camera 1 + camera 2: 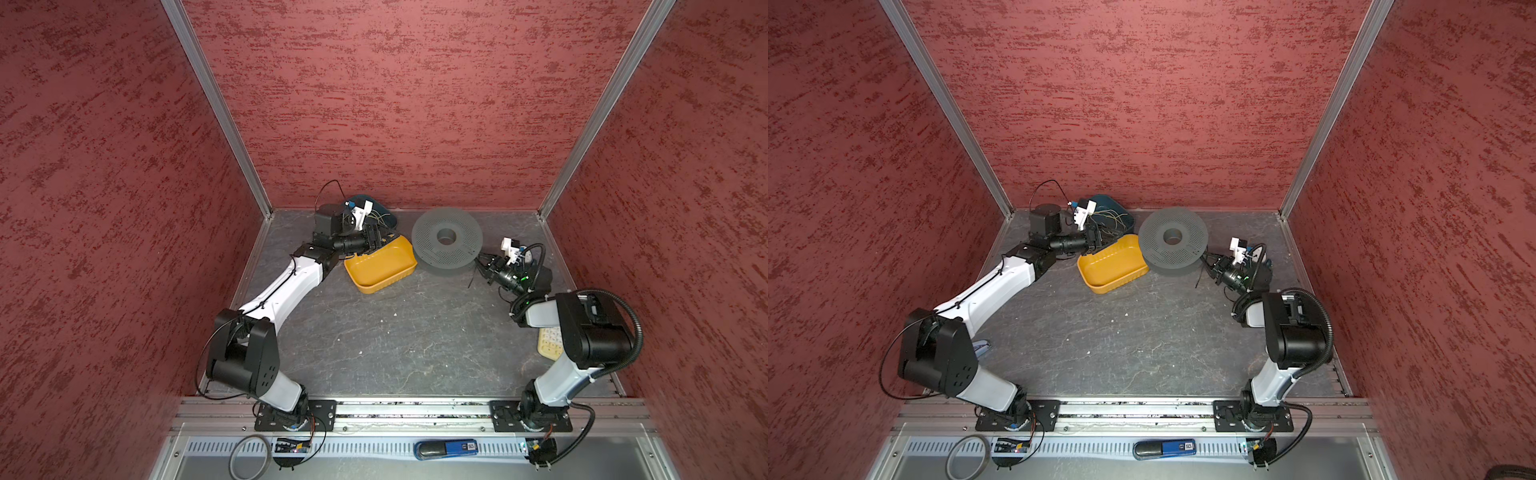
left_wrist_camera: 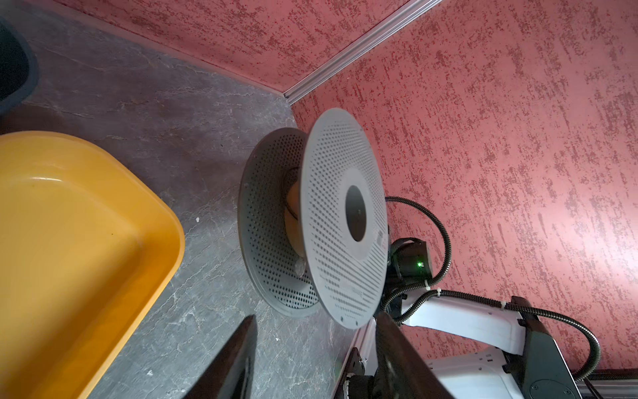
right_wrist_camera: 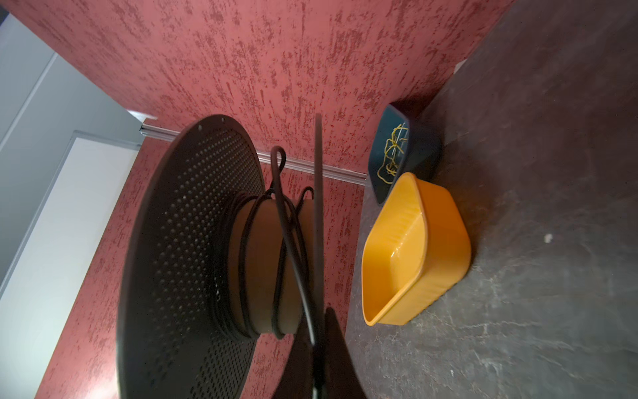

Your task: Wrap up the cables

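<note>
right fingers [image 3: 336, 349]: pinched cord [image 3: 292, 241] at spool's [image 3: 179, 259] right.
left fingers [image 2: 234, 359]: stood apart, empty.
tip: cord needed tension, flat turns.

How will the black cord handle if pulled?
Likely floppy: black cord lies in loose, crossing loops round the spool core. Some spring, probably: one loop stands clear of the core. Thin, so it may slip between the jaws.

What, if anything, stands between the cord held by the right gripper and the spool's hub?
Nothing visible: the cord runs from the shut right gripper in a loose loop between the flanges to the hub, already partly wound.
</note>
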Action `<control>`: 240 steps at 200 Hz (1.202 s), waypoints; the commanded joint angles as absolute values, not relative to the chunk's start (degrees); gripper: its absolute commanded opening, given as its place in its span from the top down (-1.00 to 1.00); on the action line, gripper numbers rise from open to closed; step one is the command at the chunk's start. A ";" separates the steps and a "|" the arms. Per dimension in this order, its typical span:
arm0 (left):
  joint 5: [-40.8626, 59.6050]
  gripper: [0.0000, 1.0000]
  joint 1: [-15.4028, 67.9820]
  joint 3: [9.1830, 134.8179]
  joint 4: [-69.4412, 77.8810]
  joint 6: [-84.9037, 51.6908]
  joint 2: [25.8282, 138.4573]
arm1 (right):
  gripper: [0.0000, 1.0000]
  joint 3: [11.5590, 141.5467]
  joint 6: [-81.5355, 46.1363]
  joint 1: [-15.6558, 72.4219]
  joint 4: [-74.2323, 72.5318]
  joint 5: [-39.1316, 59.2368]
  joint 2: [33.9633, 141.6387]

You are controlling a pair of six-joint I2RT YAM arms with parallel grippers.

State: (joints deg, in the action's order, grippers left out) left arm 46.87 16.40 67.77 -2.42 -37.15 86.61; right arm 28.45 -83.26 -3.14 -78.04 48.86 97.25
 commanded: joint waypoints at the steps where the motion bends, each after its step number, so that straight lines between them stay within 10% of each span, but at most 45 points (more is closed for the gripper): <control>1: 45.03 -0.13 16.18 65.80 -3.61 -34.51 83.44 | 1.00 26.92 -82.71 -4.45 -85.93 46.11 97.53; 240: 41.40 -0.13 15.78 61.02 -7.65 -30.41 77.57 | 0.98 22.99 -68.05 -5.26 -81.47 34.28 116.81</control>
State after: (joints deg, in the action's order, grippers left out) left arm 41.85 16.16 61.69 -7.49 -31.38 78.74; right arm 22.76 -70.00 -4.97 -78.24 36.88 116.38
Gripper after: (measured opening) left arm 0.567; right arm 0.071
